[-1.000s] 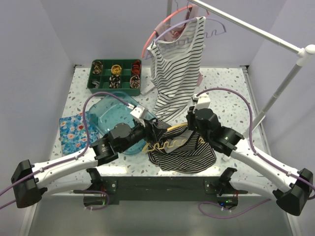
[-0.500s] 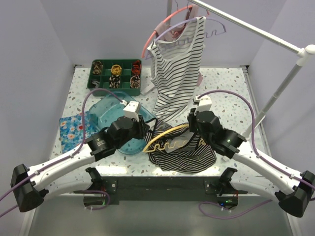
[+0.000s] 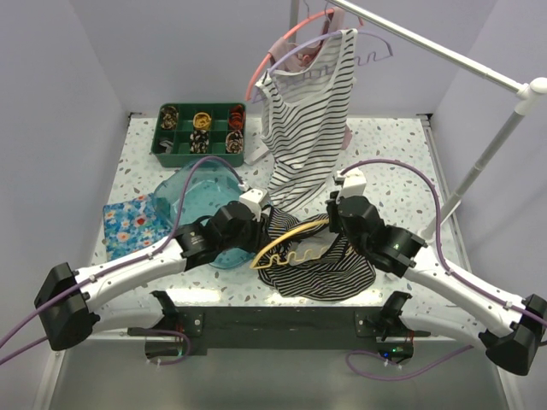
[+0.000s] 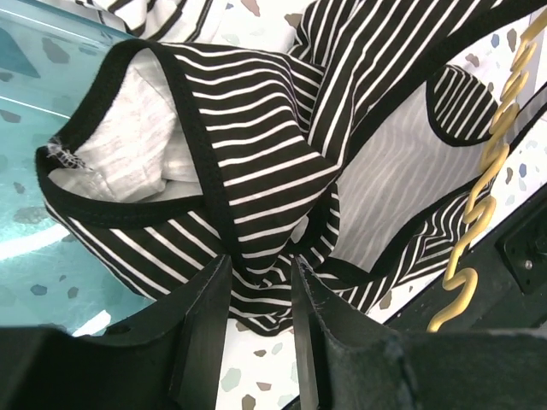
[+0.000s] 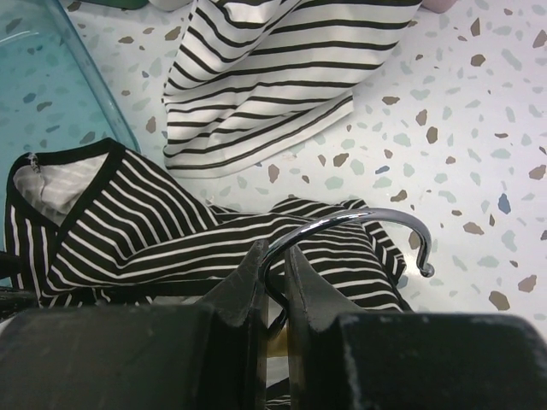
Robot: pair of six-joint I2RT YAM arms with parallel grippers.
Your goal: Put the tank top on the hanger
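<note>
The dark striped tank top lies crumpled on the table's near middle. The yellow hanger is held up above it, its wavy arm pointing left. My right gripper is shut on the hanger's metal hook, with the jaws pinching the hook's stem over the tank top. My left gripper is at the top's left edge. In the left wrist view its jaws stand narrowly apart, with the fabric just past the fingertips. The hanger's arm shows at the right there.
A teal clear lid lies under the left arm. A floral cloth lies at the left and a green compartment tray at the back left. A white striped tank top hangs from the rail on a lilac hanger, and a pink garment on a pink hanger.
My left gripper drew back to the left, then came right again to the tank top's edge. The hanger's left arm has shifted a little. My right gripper keeps hold of the hook.
</note>
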